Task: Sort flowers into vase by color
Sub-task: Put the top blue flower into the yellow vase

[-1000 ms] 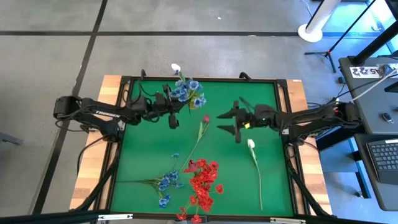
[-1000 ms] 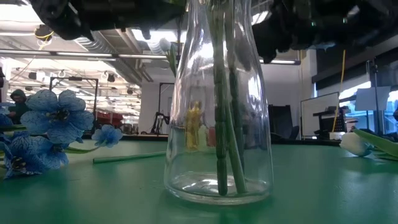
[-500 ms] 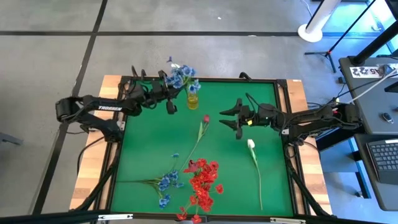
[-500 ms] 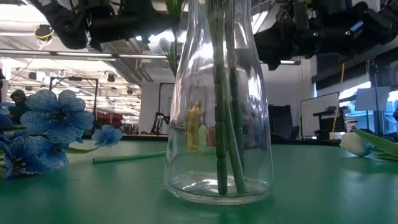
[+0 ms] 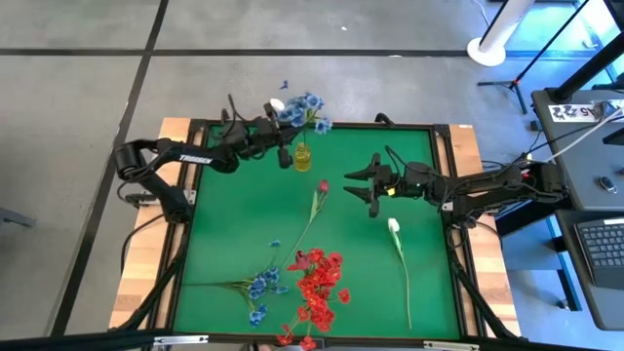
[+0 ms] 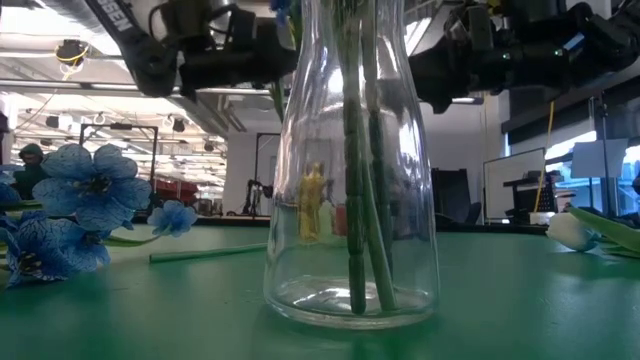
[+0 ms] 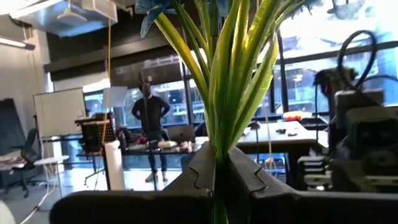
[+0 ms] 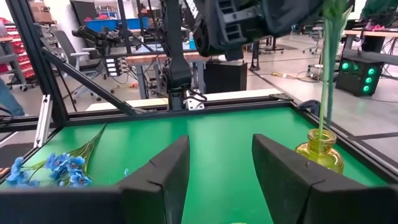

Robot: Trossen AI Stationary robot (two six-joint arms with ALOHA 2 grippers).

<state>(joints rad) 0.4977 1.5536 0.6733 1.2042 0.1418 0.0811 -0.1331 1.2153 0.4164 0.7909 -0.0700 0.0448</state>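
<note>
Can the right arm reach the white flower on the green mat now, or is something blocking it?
Probably yes. The right claw is open and empty, hovering just beyond the bud of the white flower, which lies alone on the green mat. Nothing sits between them.

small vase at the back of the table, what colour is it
Yellow glass. The small vase shows best in the right wrist view, with green stems going into it.
</note>
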